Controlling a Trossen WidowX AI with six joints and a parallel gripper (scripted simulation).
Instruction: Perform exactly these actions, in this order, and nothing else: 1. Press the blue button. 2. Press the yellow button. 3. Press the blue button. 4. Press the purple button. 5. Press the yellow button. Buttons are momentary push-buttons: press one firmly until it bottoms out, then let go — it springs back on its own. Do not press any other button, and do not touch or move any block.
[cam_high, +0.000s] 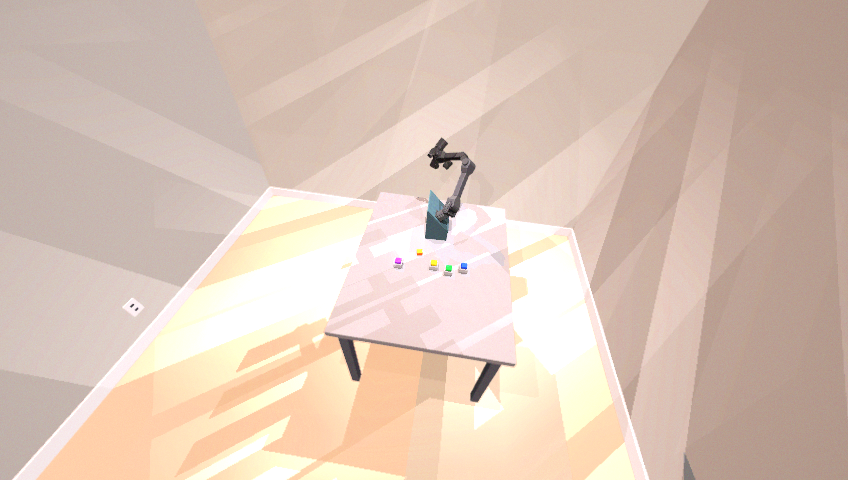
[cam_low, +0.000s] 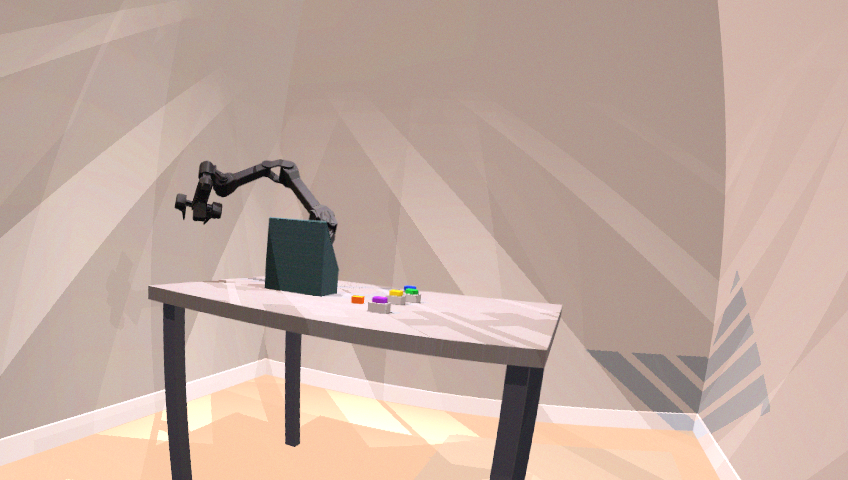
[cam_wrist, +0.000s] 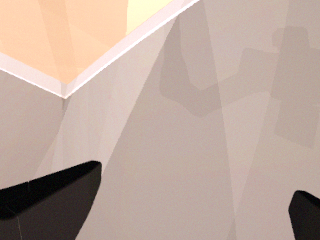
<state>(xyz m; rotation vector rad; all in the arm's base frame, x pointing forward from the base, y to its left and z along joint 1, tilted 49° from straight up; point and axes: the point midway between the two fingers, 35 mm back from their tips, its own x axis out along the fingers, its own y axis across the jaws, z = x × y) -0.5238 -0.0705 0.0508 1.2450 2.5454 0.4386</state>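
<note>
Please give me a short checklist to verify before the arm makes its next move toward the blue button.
1. Jaws open, holding nothing: ok, gripper wide open.
2. Blue button in view, uncovered: ok.
3. Gripper near blue button: not ok, it is high, beyond the table edge.
4. Orange block away from blue button: ok, yellow button and green button lie between.
5. Wrist view shows buttons: not ok, only wall and floor.
6. Purple button pressed or not: cannot tell.

Top: high and far off, looking down at the tabletop (cam_high: 416, 309) from its front.
Exterior: lower, off to one side, nearer table height.
Wrist: on the arm, close, facing wall and floor corner.
Shared: tabletop and arm (cam_low: 267, 172) in top and exterior.
</note>
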